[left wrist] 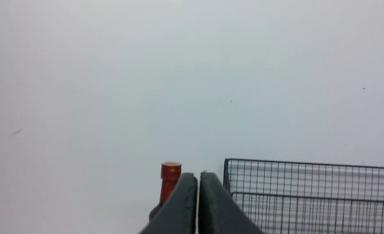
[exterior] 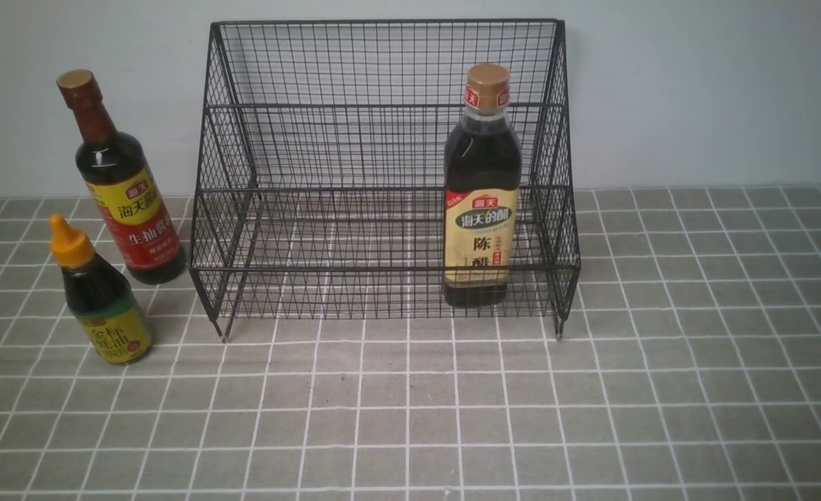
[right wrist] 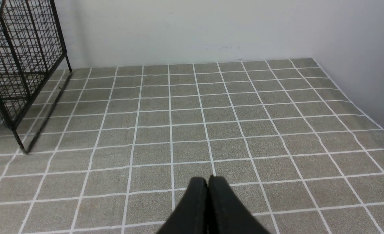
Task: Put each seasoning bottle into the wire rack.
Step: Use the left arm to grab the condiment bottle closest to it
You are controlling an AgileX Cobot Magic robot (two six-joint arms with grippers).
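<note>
The black wire rack (exterior: pixel 383 111) stands against the back wall. The broad beige-label bottle (exterior: pixel 481 195) with a tan cap stands upright inside its lower tier, at the right. The tall red-yellow label bottle (exterior: pixel 122 188) stands on the cloth left of the rack. The short yellow-label bottle (exterior: pixel 101 299) with an orange nozzle stands in front of it. No gripper shows in the front view. My left gripper (left wrist: pixel 198 177) is shut and empty; past it are the tall bottle's brown cap (left wrist: pixel 170 172) and the rack (left wrist: pixel 312 195). My right gripper (right wrist: pixel 207 180) is shut and empty above the cloth, right of the rack (right wrist: pixel 16 65).
A grey-green cloth with a white grid (exterior: pixel 452 417) covers the table. A white wall (exterior: pixel 696 90) runs behind the rack. In the right wrist view a side wall (right wrist: pixel 367 48) borders the cloth's far right edge.
</note>
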